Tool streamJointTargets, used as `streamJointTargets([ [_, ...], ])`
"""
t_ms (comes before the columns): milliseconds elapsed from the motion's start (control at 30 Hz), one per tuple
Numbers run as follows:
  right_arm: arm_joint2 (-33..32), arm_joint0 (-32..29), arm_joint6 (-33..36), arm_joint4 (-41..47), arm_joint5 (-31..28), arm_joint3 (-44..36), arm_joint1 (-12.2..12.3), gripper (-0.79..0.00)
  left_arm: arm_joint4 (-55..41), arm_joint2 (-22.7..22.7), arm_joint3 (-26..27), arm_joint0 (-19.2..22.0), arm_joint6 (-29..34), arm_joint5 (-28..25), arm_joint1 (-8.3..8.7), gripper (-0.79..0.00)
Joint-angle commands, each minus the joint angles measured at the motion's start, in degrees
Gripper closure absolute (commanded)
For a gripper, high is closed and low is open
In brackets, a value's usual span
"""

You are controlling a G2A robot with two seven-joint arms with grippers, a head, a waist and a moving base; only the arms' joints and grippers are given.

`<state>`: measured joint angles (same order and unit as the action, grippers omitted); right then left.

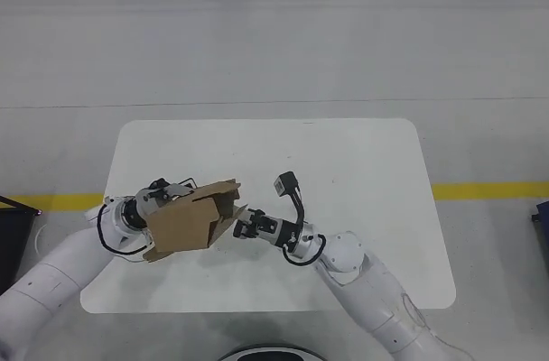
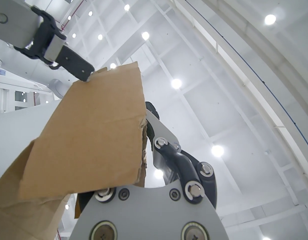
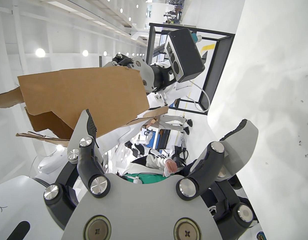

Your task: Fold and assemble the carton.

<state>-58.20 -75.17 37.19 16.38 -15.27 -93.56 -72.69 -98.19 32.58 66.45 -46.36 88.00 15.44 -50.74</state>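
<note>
Two robot arms meet over the near left part of a white tabletop (image 1: 365,180), with a brown carton (image 1: 191,221) between them. The carton is only partly folded. It sits tilted, with loose flaps sticking out at its ends. The left gripper (image 1: 171,191) holds it from the left side, jaws closed on a cardboard panel. The right gripper (image 3: 165,118) faces the carton from the right, jaws spread wide and gripping nothing. One of the right gripper's fingers (image 3: 85,128) touches a corner of the carton, and the other stands well apart from it.
</note>
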Motion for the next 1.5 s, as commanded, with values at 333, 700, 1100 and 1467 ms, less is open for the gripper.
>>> streamJointTargets([
  [333,1.46,0.48,-0.07,-1.08,1.42,0.56,-0.19,-0.785,4.62,3.63,-3.10,-1.14,0.00,-1.85,-2.18,0.000],
  [700,4.78,2.93,-0.04,-2.16,3.62,1.66,-0.94,-0.785,8.75,6.06,-6.01,-1.65,0.00,-4.53,-4.12,0.000],
  [1100,2.46,1.43,-2.14,-1.69,1.01,0.80,-0.68,-0.785,4.71,11.43,-2.22,-4.85,0.00,0.84,-4.50,0.000],
  [1467,-1.63,-3.45,-1.84,-1.42,-6.79,-4.83,0.33,-0.785,4.94,12.68,-0.89,-6.17,0.00,0.85,-4.19,0.000],
])
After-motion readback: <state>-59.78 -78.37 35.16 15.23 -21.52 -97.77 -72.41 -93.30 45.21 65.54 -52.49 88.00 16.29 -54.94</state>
